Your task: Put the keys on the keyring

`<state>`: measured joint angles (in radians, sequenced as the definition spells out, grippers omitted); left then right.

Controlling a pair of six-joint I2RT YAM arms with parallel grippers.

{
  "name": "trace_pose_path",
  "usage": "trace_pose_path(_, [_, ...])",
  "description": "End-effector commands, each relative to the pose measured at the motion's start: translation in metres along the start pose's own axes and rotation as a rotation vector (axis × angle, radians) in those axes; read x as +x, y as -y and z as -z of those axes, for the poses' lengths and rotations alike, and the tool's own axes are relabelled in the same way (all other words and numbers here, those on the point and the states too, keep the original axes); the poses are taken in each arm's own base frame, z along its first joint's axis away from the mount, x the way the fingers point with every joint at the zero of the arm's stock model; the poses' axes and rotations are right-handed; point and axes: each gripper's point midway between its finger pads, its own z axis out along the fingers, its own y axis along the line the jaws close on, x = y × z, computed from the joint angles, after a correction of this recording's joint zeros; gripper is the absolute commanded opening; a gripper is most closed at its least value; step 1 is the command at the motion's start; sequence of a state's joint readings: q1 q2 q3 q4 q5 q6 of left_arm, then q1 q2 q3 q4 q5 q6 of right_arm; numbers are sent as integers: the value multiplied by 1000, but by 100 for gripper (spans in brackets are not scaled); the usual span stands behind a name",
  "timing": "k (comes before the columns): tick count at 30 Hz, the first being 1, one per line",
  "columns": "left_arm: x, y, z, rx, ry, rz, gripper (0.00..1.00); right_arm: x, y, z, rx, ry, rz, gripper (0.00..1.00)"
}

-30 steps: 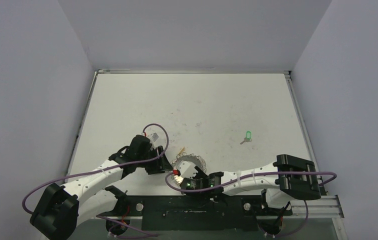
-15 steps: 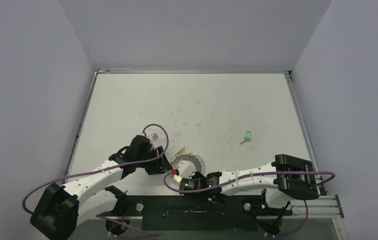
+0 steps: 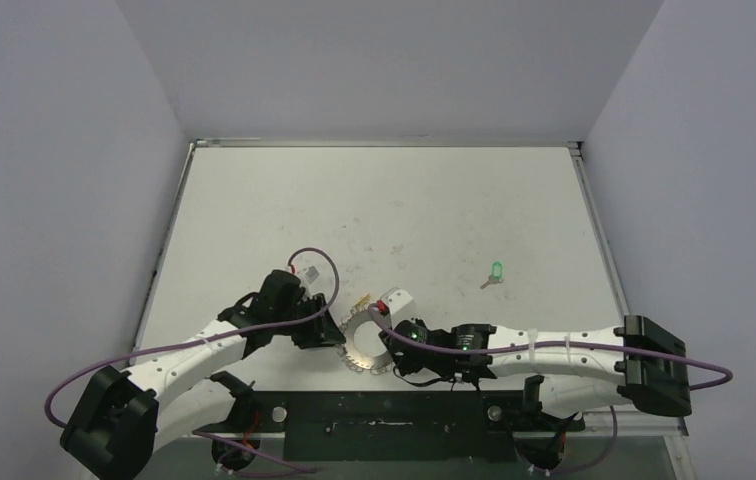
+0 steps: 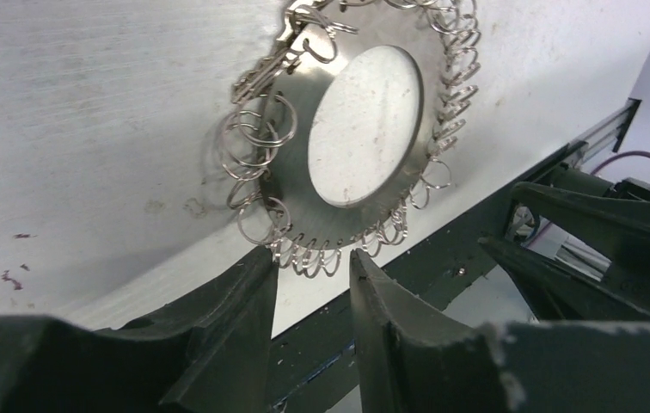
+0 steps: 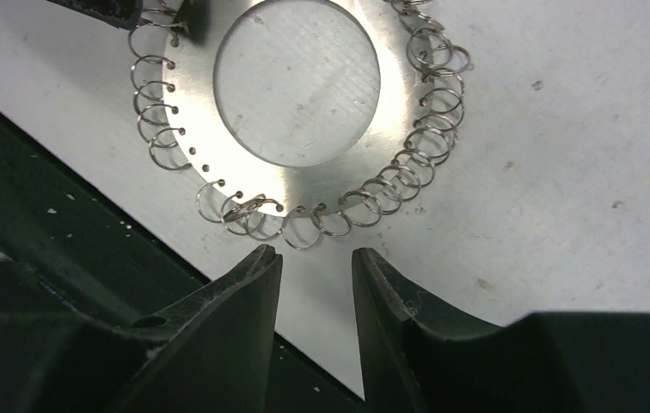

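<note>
Left gripper (image 4: 313, 262) and right gripper (image 5: 315, 258) stand parted and empty beside the keyring (image 5: 193, 120), which lies flat on the table (image 3: 404, 200). Yellow key (image 3: 361, 300) touches its far rim; whether it is hooked on is unclear. Green key (image 3: 496, 270) lies well apart, apparently still to be threaded.

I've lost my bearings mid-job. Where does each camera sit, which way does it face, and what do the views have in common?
Top external: above and behind the bases, looking down on the table; both arms show, with the left gripper and right gripper on either side of the keyring.
Left wrist: on the left arm, looking along its dark fingers at the keyring's looped edge.
Right wrist: on the right arm, looking past its parted fingers, which stop just short of the loops.
Shared: all three views show the keyring.
</note>
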<state>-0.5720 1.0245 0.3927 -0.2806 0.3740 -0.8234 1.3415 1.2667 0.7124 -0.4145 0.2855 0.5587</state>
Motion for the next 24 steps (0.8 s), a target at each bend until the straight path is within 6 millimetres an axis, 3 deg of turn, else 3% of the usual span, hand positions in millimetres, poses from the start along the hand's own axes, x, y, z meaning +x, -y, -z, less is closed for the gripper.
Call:
trace_pose_path(1, [-12,38,4,147,18,-55,33,-12,-24,5,-147,47,-152,35])
trace_pose_path(10, [4,83,-4,193,45,-241,32,9,-41,-17,-237,1,-404,22])
trace_pose_path(19, [20,89,-35,180,-10,-263,37,21,-33,-36,-197,-21,-486,14])
trace_pose_path(24, [26,90,-43,177,-34,-278,33,19,-28,-36,-172,-4,-487,10])
